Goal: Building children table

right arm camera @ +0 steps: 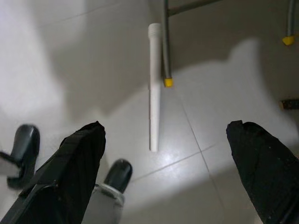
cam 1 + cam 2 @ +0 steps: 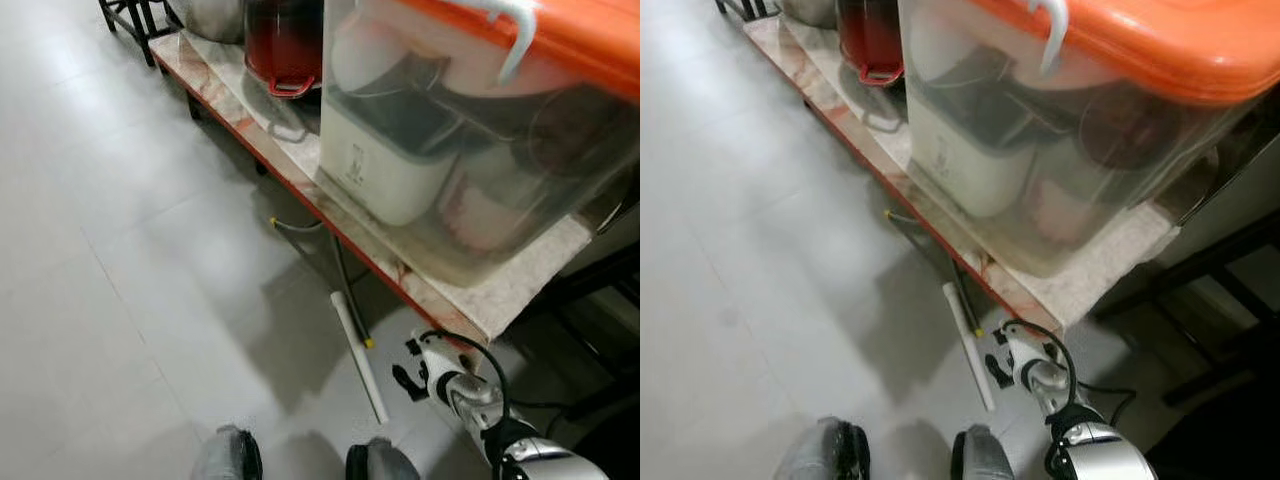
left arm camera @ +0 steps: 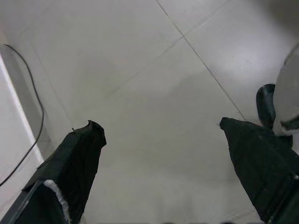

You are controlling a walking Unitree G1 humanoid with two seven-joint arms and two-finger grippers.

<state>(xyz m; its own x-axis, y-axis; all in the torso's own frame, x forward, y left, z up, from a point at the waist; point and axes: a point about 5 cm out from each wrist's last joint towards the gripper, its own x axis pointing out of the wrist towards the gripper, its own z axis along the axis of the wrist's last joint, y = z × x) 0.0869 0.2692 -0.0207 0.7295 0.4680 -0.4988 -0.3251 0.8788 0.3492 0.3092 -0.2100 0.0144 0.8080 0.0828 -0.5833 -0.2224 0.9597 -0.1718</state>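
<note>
A white, tapered table leg lies on the grey tiled floor beside the low bench, just ahead of my feet. In the right wrist view the white leg lies lengthwise between and beyond the fingers. My right gripper hovers low to the right of the leg, open and holding nothing; its fingers stand wide apart. My left gripper is open over bare floor tiles.
A low marble-topped bench runs along the right, carrying a clear bin with an orange lid and a red pot. A grey metal bench leg with a yellow cap touches the floor beside the white leg. A thin cable lies near the left gripper.
</note>
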